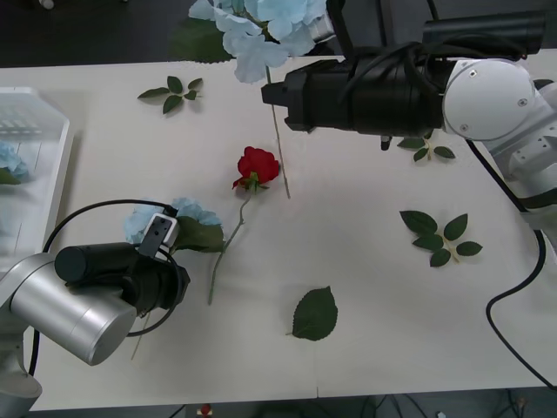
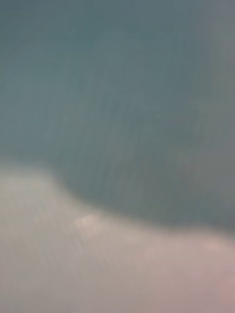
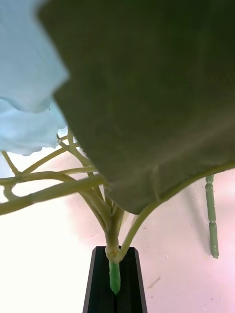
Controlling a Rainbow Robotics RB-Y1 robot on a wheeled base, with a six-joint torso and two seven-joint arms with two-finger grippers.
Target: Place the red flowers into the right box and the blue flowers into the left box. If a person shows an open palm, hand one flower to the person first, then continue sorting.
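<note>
My left gripper [image 3: 115,252] is shut on the stem of a blue flower [image 3: 29,98], just below where the stem branches. In the front view that pale bloom [image 1: 193,212] lies at the near left, right ahead of my left wrist [image 1: 159,233]. A red flower [image 1: 258,165] lies mid-table with its stem [image 1: 224,252] running toward me. A second blue flower [image 1: 257,26] is at the far edge, its long stem [image 1: 280,148] held in my right gripper [image 1: 275,94]. The left box [image 1: 39,131] holds another blue flower [image 1: 9,162]. The right box and the person are out of view.
Loose green leaf sprigs lie at the far left [image 1: 174,94], the near middle [image 1: 315,313] and the right [image 1: 439,235]. A black cable [image 1: 513,296] loops over the table's right side. My right arm [image 1: 392,87] stretches across the far part of the table.
</note>
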